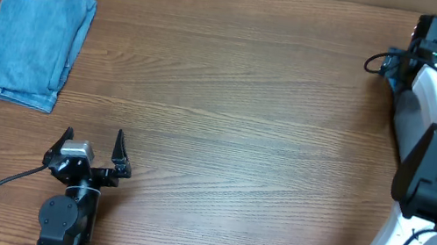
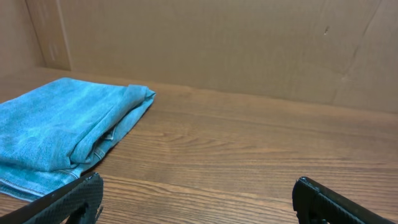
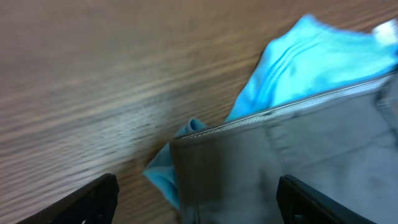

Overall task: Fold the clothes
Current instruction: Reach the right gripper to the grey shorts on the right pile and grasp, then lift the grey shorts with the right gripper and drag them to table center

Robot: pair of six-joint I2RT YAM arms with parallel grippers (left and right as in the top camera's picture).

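The denim piece (image 1: 31,47) is lying folded; the grey shorts (image 3: 280,162) are lying unfolded. The left gripper (image 1: 93,135) and right gripper (image 3: 198,180) are both standing wide apart, empty.

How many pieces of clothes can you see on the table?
3. A folded blue denim piece lies far left; a grey garment sits at the right edge, with a light-blue garment under it. The right arm may hide more.

Grey shorts (image 3: 280,168), light-blue garment (image 3: 305,62), blue denim piece (image 1: 31,47), brown wood-grain table (image 1: 249,101)
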